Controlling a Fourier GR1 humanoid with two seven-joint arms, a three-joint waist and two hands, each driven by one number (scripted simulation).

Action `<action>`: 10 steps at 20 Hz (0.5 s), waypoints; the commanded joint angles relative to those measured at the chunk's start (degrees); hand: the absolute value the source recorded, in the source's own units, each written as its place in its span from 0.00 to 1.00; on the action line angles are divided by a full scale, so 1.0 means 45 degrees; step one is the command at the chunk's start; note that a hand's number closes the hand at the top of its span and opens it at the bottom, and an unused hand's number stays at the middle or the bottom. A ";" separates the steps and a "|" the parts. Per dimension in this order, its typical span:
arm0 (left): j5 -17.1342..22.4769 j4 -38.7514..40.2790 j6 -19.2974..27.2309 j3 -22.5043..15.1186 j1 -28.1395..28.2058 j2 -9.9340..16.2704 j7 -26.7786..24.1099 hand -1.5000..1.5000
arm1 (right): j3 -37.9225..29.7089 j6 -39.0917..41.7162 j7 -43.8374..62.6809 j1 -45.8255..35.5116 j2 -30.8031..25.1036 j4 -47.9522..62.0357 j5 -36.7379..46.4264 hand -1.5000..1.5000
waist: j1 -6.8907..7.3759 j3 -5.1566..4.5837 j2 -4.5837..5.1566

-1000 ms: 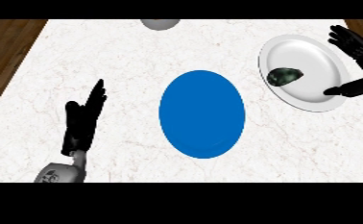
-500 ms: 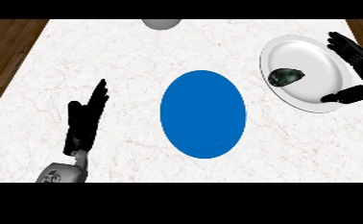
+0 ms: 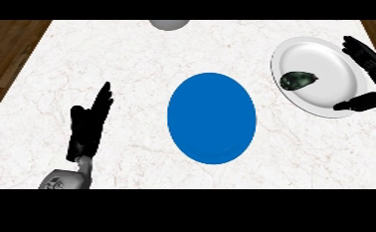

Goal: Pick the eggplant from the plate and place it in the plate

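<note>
A small dark eggplant (image 3: 297,80) lies on the white plate (image 3: 323,57) at the right of the marble counter. A blue plate (image 3: 211,118) sits in the middle with nothing on it. My right hand (image 3: 361,57) is at the white plate's far right edge, open, its fingers spread over the rim and its thumb (image 3: 355,102) showing lower down; it does not touch the eggplant. My left hand (image 3: 89,124) rests open at the lower left, fingers straight and pointing up the counter.
A grey round object (image 3: 169,24) is partly in view at the counter's far edge. Dark wood floor (image 3: 16,47) shows beyond the counter's left side. Bare marble lies between the two plates and around my left hand.
My right hand has drifted slightly rightward, toward the picture's edge. The eggplant, both plates and my left hand have stayed put.
</note>
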 commanded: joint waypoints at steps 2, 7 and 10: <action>-0.0192 0.0146 0.0077 0.0071 -0.0052 0.0075 0.0030 0.50 | 0.0000 0.0998 -0.0887 0.0076 -0.0558 0.0284 0.0104 0.00 | -0.0033 0.0000 0.0005; -0.0012 0.0079 -0.0033 0.0092 -0.0106 -0.0088 0.0023 0.50 | 0.0011 0.0803 -0.1079 0.0339 -0.0470 0.0379 0.0147 0.00 | -0.0023 0.0005 0.0002; 0.0012 0.0103 -0.0276 0.0065 -0.0158 0.0054 -0.0021 0.50 | -0.0137 0.0660 -0.0985 0.0275 -0.0927 0.0394 0.0043 0.00 | 0.0125 0.0033 0.0091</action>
